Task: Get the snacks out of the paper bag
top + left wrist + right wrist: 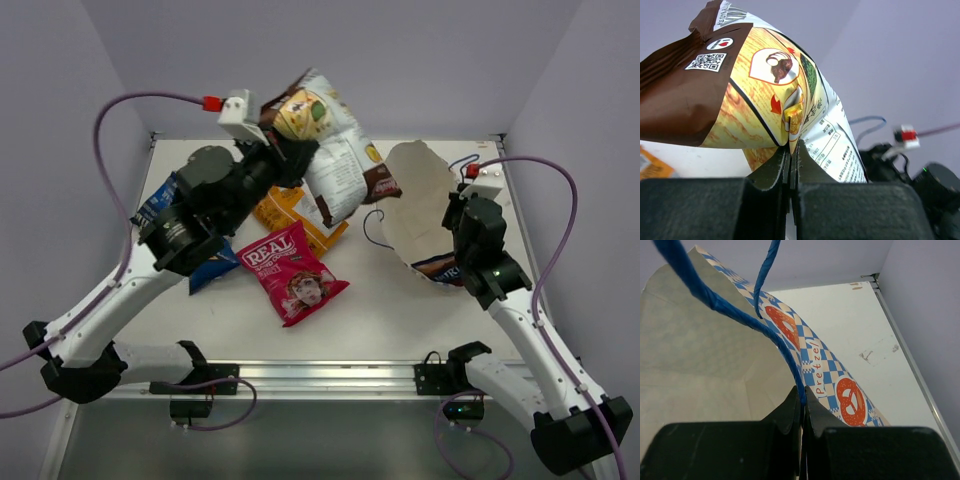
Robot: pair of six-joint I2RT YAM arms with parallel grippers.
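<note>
Robot lab cell: bare lilac walls (430, 60) enclosing white table (400, 320)

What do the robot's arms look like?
The left arm and right arm are white tubes with chunky black joints. A thin purple cable with a red plug runs to each wrist. The left gripper and right gripper are black wedges.

The left gripper (792, 147) pinches a fold of the yellow-and-brown snack packet (740, 95), jaws pressed together. The packet balloons above the claw, its brown, QR-coded end to the left. An orange packet (652, 167) peeks in low left of the claw; a dark arm (935, 185) and red plug (909, 135) sit to its right.
</note>
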